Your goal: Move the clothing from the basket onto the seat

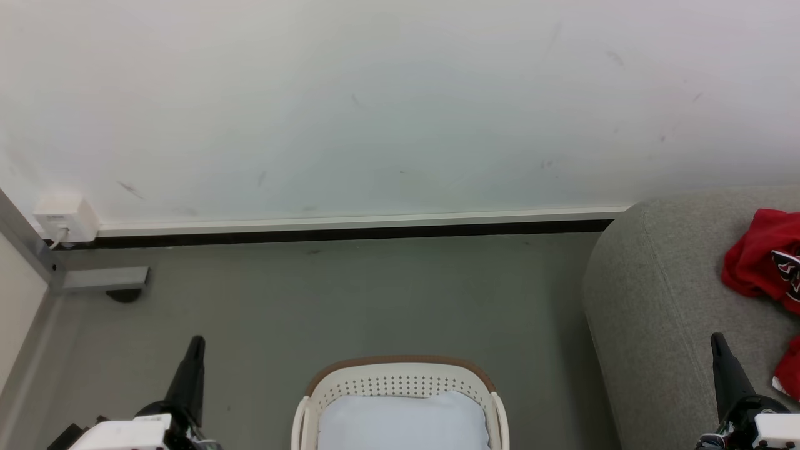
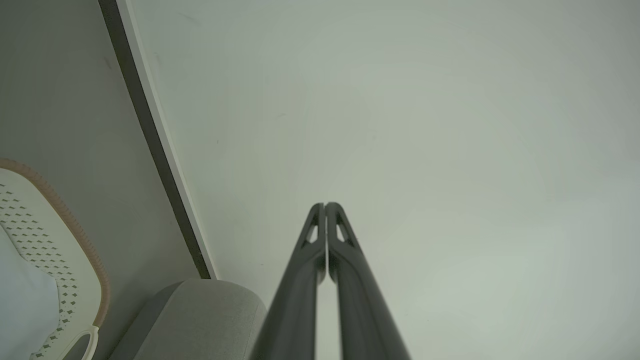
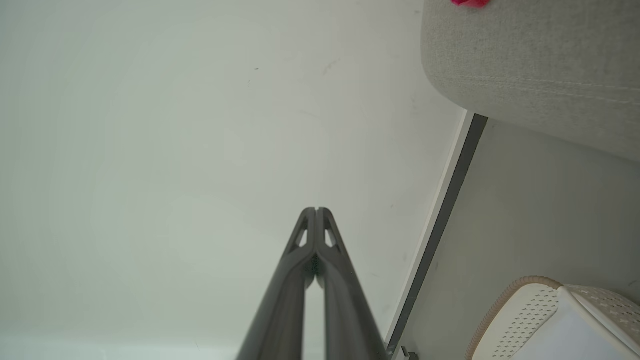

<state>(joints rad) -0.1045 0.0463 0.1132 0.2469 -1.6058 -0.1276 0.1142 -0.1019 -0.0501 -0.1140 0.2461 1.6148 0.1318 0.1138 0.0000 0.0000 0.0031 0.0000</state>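
Between the two grippers, a little nearer than their tips, stands the basket (image 1: 400, 382). What shows inside it is a pale blue-white pad (image 1: 403, 422). No red cloth is visible in the part that the head view gives, but the near end of the basket is cut by the picture edge, so I cannot say that it is fully empty. To the right of the right gripper (image 1: 719, 340) and beyond its tips, the clothing (image 1: 759, 253) lies crumpled on the seat (image 1: 650, 300). A second red piece with a bit of white lies close beside this gripper, at the picture edge. I judge therefore that the moving is done or almost done; what is left, if anything, is to check the hidden near part of the basket. The left gripper (image 1: 195, 344) is on the other side of the basket, over the grey floor (image 1: 375, 294), well apart from the seat. Both arms are held low, one on each side of the basket, with fingers pointing forward toward the wall (image 1: 375, 112), which looks like a rest pose. In each wrist view the two fingers are pressed together at the tips and nothing is between them; past the tips is the plain wall, with the basket and the seat off to one side.
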